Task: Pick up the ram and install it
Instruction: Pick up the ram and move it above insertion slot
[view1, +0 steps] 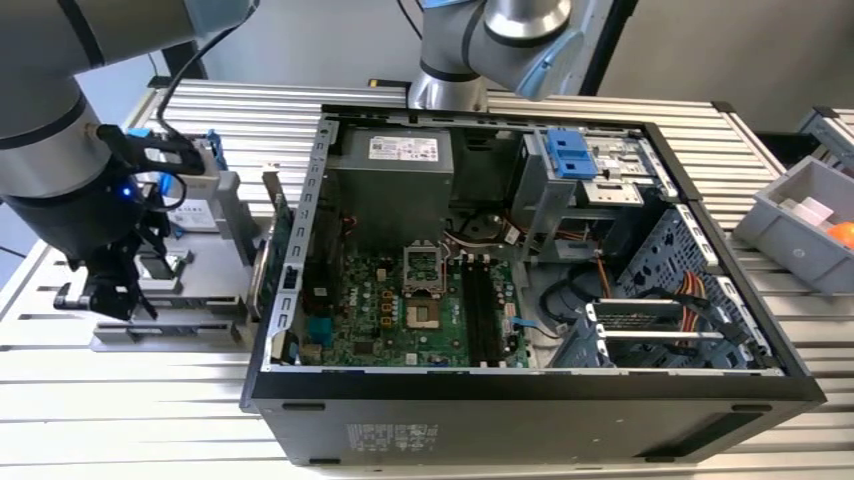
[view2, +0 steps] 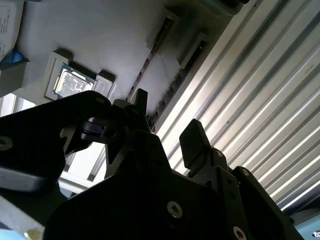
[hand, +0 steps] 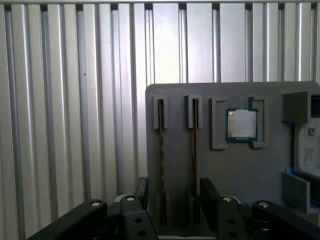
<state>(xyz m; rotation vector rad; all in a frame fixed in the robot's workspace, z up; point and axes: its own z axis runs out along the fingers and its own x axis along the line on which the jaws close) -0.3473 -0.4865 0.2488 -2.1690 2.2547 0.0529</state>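
We see the black two-fingered hand (view1: 110, 300) hanging at the exterior view's left, over a flat grey holder plate (view1: 174, 335) that lies on the ribbed aluminium worktop (view1: 134, 400) beside the open black computer case (view1: 534, 395). Its fingers (hand: 210, 192) stand apart and grip nothing.

In the first wrist view a thin, narrow circuit-board ram stick (hand: 161, 150) stands on edge in a slot of the plate. A second ram stick (hand: 194, 150) of the same kind stands in the parallel slot just beside it. Both slots run toward the gap between the fingers, and we cannot tell which stick the hand is lined up with, nor whether a fingertip touches either.

A small square silver processor chip (hand: 242, 123) sits in its own pocket near the second ram stick. Past it shows the edge of a silver labelled hard drive (hand: 307, 145).

Inside the case the green motherboard (view1: 387, 310) lies flat, and its long black memory slots (view1: 478, 305) are well apart from both sticks
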